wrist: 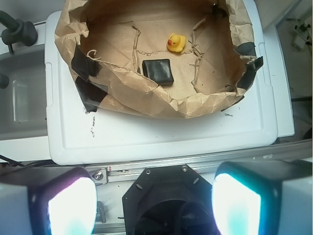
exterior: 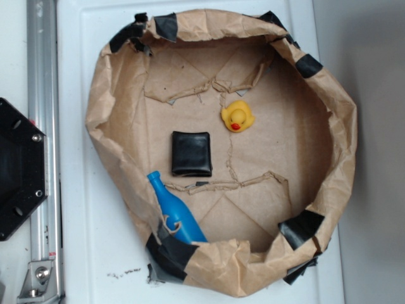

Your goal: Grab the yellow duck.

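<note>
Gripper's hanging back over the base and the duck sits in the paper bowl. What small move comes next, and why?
Probably advance the open gripper forward over the near paper wall toward the yellow duck. The wrist view shows the duck far ahead, past the black block, untouched, with the gripper's pads spread wide and nothing between them. Stay high enough to clear the crumpled rim.

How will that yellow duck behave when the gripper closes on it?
The yellow duck looks small, hollow and probably light, so it may squash slightly. Its rounded, glossy body could slip from the open gripper. On the wrinkled paper liner it may tip or scoot if nudged.
</note>
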You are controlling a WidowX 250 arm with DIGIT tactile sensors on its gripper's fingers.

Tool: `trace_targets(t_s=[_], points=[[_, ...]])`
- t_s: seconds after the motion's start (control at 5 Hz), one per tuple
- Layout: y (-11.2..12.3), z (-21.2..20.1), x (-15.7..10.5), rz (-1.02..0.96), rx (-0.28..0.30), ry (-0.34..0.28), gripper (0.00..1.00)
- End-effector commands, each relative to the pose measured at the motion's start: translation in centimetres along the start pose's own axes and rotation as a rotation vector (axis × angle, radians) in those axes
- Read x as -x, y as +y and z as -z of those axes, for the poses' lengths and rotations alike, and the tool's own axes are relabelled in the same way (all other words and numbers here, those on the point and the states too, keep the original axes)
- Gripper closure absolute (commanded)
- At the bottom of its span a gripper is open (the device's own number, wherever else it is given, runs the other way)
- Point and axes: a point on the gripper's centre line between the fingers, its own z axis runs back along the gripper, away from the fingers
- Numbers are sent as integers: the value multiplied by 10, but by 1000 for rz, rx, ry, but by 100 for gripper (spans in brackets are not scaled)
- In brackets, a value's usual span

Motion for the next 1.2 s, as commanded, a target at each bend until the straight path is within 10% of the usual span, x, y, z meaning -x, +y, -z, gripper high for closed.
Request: trace_targets(t_s=[0.0, 0.6, 1.0], points=[[0, 0, 0, 0, 0, 0, 0], [25, 72, -146, 227, 40, -175, 0], [38, 169, -171, 267, 3, -82, 0]])
